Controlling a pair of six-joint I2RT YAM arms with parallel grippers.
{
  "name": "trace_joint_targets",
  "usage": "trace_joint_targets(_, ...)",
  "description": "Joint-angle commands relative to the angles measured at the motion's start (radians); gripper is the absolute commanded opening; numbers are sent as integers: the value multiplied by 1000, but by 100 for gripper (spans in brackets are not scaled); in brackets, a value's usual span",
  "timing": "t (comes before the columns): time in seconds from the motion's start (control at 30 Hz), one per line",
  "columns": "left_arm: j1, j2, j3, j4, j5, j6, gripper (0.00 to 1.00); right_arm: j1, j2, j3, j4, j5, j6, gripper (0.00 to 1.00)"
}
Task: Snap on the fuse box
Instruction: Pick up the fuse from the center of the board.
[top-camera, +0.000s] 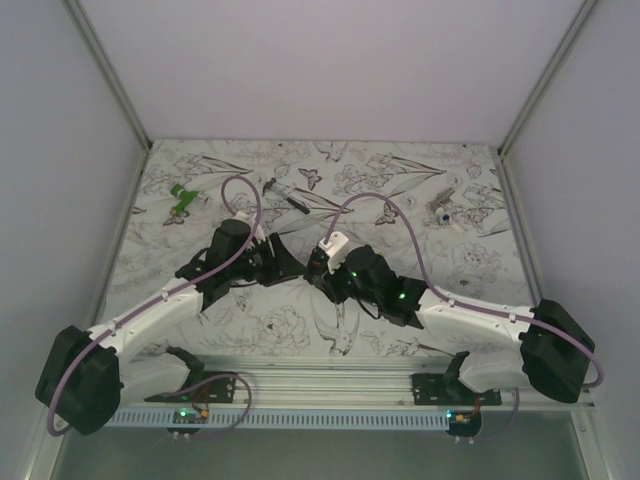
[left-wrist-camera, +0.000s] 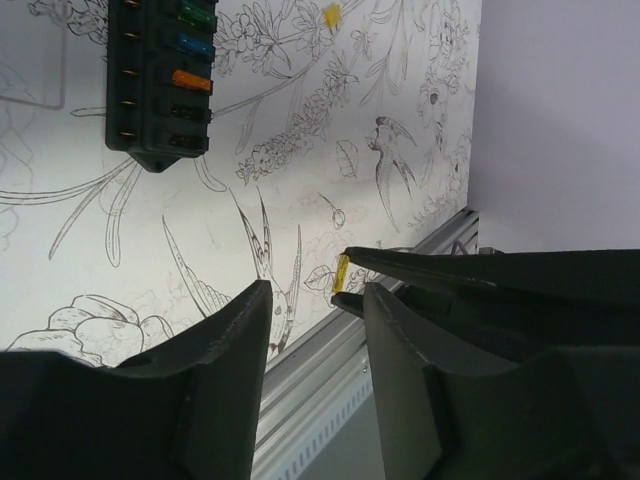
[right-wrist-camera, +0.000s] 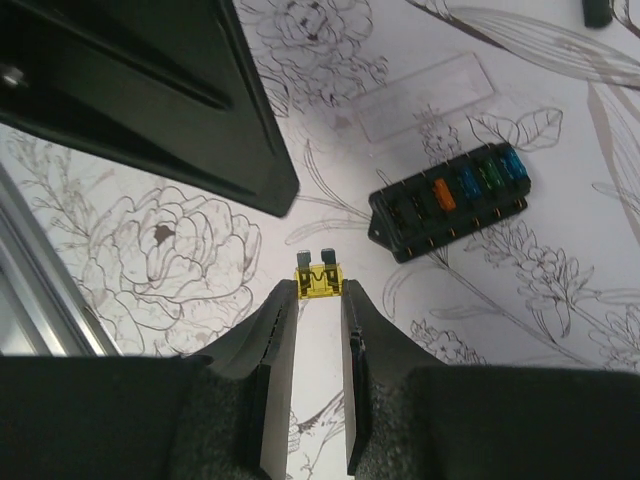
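Tabletop (top-camera: 470, 280); fuse box (right-wrist-camera: 450, 210), yellow fuse (right-wrist-camera: 318, 281)

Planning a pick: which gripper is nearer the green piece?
Left. The left gripper sits near the centre, diagonally right of the green piece; the right gripper, holding a yellow fuse, faces it from further right.
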Motion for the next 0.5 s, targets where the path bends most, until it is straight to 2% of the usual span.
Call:
trace_joint_targets(0.0,-17,16,20,38,16,-28,43,7,-27,37,86,-56,-34,22)
trace_joint_targets(0.17,-28,24,18,53,20,-44,34,6,-28,29,107,-64,-32,22)
trace_joint_targets(0.47,-39,19,12,64,22,-56,33,7,-23,16,139,-77,-23,22)
